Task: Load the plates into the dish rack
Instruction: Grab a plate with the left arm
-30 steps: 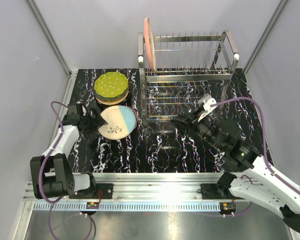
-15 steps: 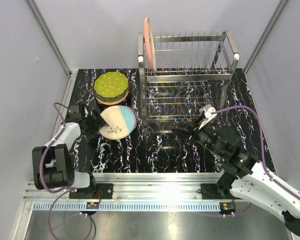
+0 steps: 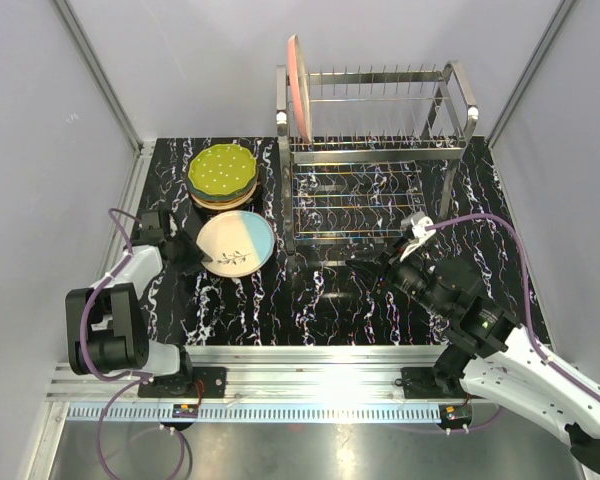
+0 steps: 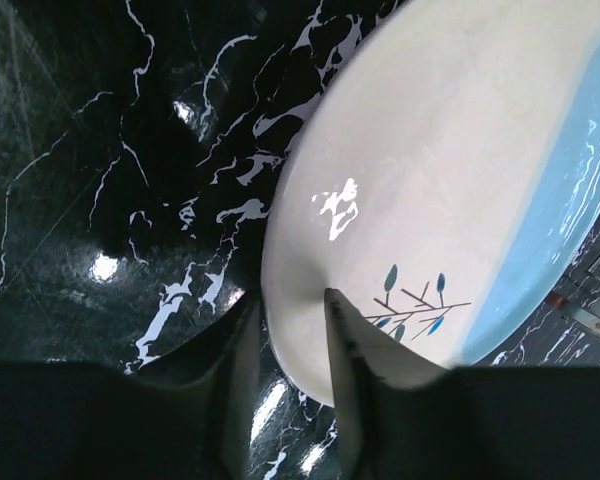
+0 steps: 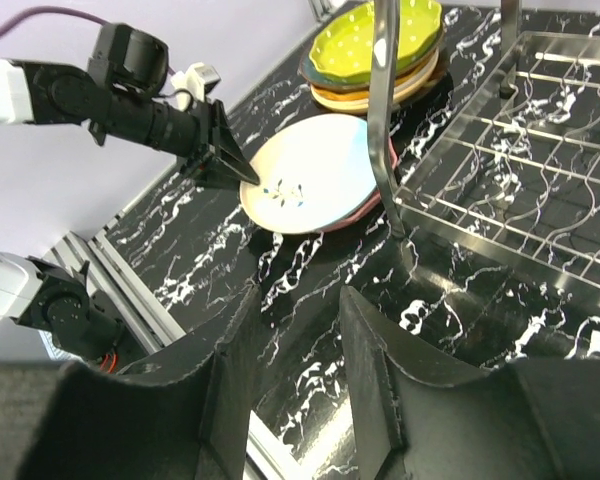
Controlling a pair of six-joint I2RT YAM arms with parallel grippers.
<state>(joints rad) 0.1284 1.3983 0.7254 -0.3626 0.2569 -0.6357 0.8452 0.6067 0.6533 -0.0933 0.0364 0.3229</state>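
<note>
1. Plainly, we are near the start: only one pink plate (image 3: 296, 85) stands on edge in the rack (image 3: 380, 150), at the left end of its top tier. None of the other plates we can see is in the rack.
2. Left of the rack's back half, a stack (image 3: 222, 172) topped by a green dotted plate sits on the desk (image 3: 280, 320). Left of the rack's front corner lies the cream-blue plate (image 3: 236, 243), flat on a pinkish plate (image 5: 368, 203).
3. Our left hand (image 4: 290, 297) reaches that cream-blue plate from the side away from the rack. One finger is over the rim and one under it, closing on the edge as far as the wrist view shows. We judge gripping it to lift it to be the step in hand.
4. Our right hand (image 5: 300, 300) hovers before the rack's front, fingers apart and empty.
5. The plates are round, shallow and glossy, likely glazed ceramic, so slick at the rim. The cream-blue one carries a small leaf sprig. The rack is shiny metal with a tubular frame, wire shelves and thin upright tines (image 3: 380, 75). The desk is polished black with white veins.
</note>
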